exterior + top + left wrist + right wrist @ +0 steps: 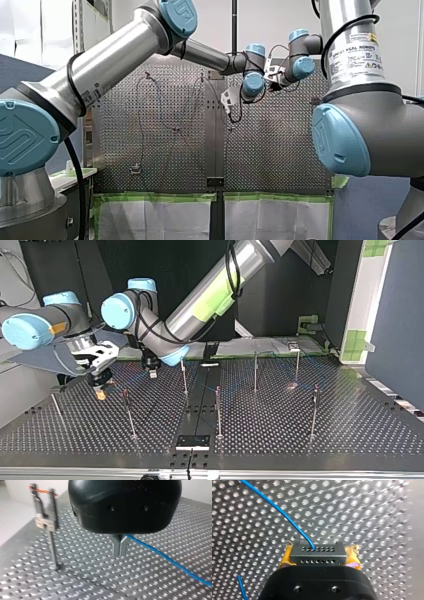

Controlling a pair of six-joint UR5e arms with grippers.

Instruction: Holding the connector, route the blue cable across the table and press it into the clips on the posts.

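The robot's right gripper (319, 556) is closed, its yellow pads (284, 558) clamping the dark connector (318, 552). The blue cable (287, 517) leaves the connector ahead of the fingers. The left gripper (120, 552) has its fingers closed tip to tip, with the cable trailing from their fork. A clip post (51, 545) stands beside it.

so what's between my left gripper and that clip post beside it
Just bare perforated table, as the left wrist view shows. The blue cable leaves the left gripper on the side away from the post.
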